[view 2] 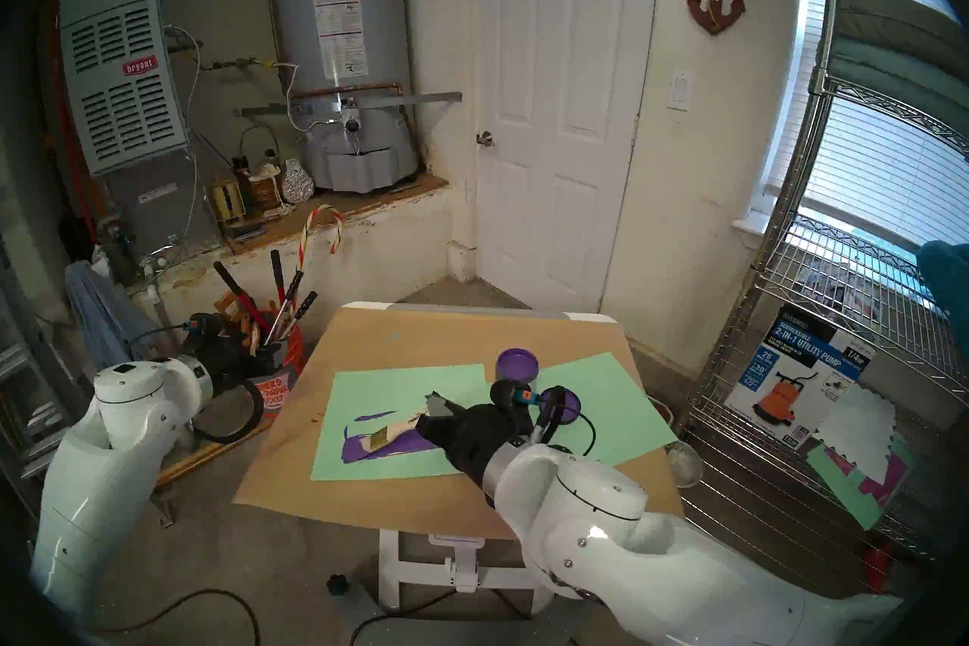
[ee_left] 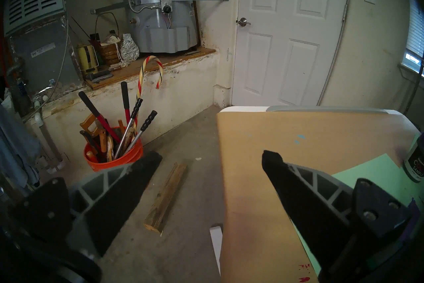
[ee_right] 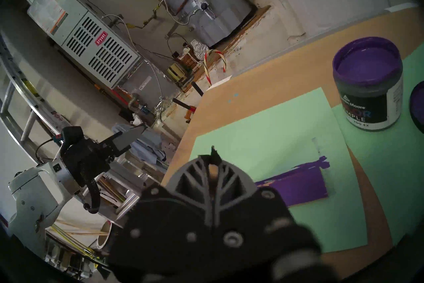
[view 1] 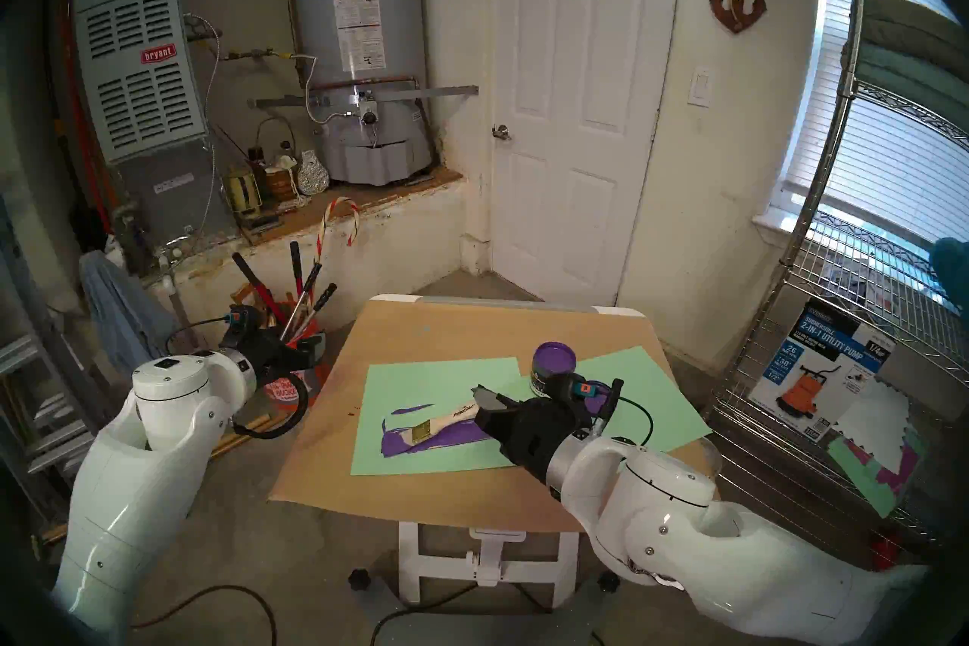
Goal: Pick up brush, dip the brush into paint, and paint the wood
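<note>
- Brush (view 1: 445, 419) held by its pale handle in the right tool (view 1: 490, 401), whose jaws are clamped on it; the brass ferrule and bristles lie over the purple-painted wood (view 1: 419, 443) on the left mint-green sheet (view 1: 419, 377).
- Head views: both arms appear together; the left tool (view 1: 309, 351) hangs off the tabletop's (view 1: 419, 325) left edge, in front of an orange bucket (view 2: 293, 341).
- Left wrist view: the left tool (ee_left: 211, 160) is seen up close, its two fingers spread wide with nothing between them; a loose wooden block (ee_left: 166, 197) lies on the concrete floor below.
- Right wrist view: the right tool's (ee_right: 213, 156) ribbed fingers meet, with a sliver of pale handle visible between them; the bristles are hidden here, while one end of the wood (ee_right: 296, 186) shows fully purple.
- Paint jar (ee_right: 368, 82): open, round, with a dark label, filled nearly to its rim with purple paint; it stands at the far edge of the sheets.
- Lid (view 2: 561, 404): flat, purple-coated, lying just right of the jar; clear in the right head view, clipped at the edge in the right wrist view.
- Bucket (ee_left: 114, 160): holds long-handled tools and a striped candy cane (ee_left: 146, 78).
</note>
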You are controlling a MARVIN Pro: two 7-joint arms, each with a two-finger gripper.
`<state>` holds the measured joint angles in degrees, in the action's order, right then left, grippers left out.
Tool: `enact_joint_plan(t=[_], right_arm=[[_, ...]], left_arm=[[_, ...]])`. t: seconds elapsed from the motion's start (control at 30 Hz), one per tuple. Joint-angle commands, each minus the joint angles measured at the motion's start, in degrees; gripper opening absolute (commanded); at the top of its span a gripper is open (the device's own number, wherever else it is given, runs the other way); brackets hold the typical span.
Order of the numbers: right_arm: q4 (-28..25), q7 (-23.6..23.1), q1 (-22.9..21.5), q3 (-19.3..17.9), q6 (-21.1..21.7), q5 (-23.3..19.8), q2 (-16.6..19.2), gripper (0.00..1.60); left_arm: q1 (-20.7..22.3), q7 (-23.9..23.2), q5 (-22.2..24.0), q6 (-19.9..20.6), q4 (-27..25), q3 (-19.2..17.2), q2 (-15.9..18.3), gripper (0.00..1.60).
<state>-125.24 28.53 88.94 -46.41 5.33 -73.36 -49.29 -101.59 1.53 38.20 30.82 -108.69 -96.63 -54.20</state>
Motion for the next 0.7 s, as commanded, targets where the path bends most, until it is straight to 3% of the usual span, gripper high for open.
enact_joint_plan(t=[0.0,0.67], right_arm=[[-1.2,-0.6,0.7,-1.3,-0.5,-0.3,1.8,0.0],[-0.9,-1.4,1.6,-3.0,-0.9,0.4,4.1,0.0]], left_arm=[[0.3,0.1,0.1,-0.1,-1.0,-0.6,0.1,1.6],[0.3,0.1,0.1,-0.1,-1.0,-0.6,0.1,1.6]])
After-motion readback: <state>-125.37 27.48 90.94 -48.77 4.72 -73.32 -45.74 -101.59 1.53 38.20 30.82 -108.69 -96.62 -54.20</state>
